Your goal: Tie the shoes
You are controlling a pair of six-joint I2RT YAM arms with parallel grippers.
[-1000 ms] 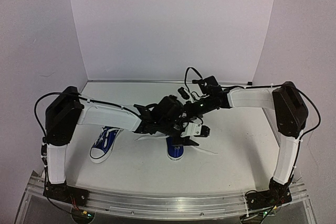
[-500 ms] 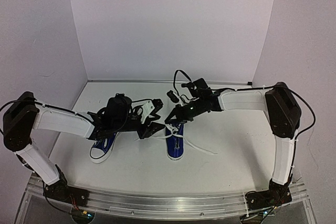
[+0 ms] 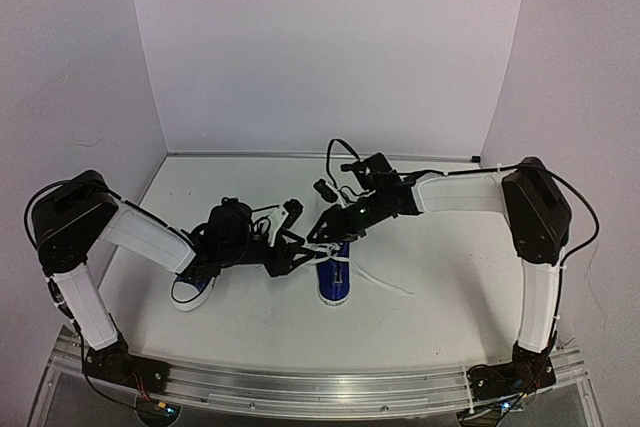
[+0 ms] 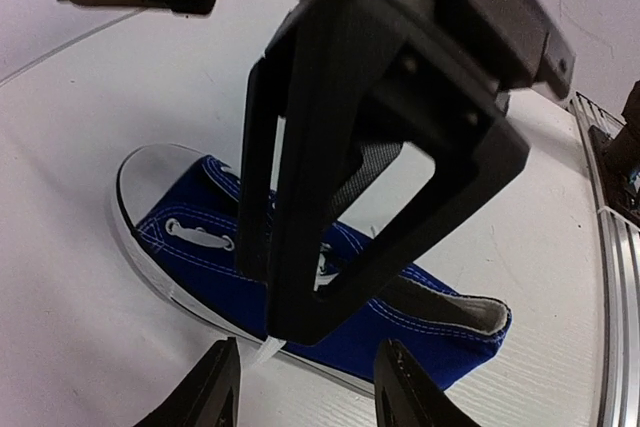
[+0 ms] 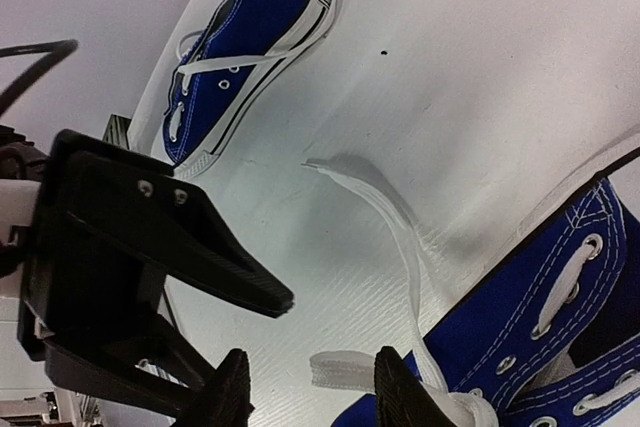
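Note:
Two blue sneakers with white laces lie on the white table. The right shoe (image 3: 335,282) points its white toe away from me; my right gripper (image 3: 322,234) hangs open just over its laces. In the right wrist view (image 5: 313,387) a loose white lace (image 5: 345,369) lies between the open fingertips, unclamped, running from the shoe (image 5: 540,317). My left gripper (image 3: 293,252) is open and empty just left of that shoe. Its wrist view (image 4: 305,392) shows the shoe (image 4: 190,242) behind the right gripper's black fingers (image 4: 380,147). The left shoe (image 3: 187,292) is mostly hidden under my left arm and shows in the right wrist view (image 5: 240,47).
A lace end trails right of the right shoe on the table (image 3: 385,284). White walls close the back and sides. A metal rail (image 3: 320,387) runs along the front edge. My left gripper's finger (image 5: 170,237) sits close beside the right gripper.
My left gripper has pulled back left off the right shoe and now sits low beside it. My right gripper has moved left and down over the shoe's laces.

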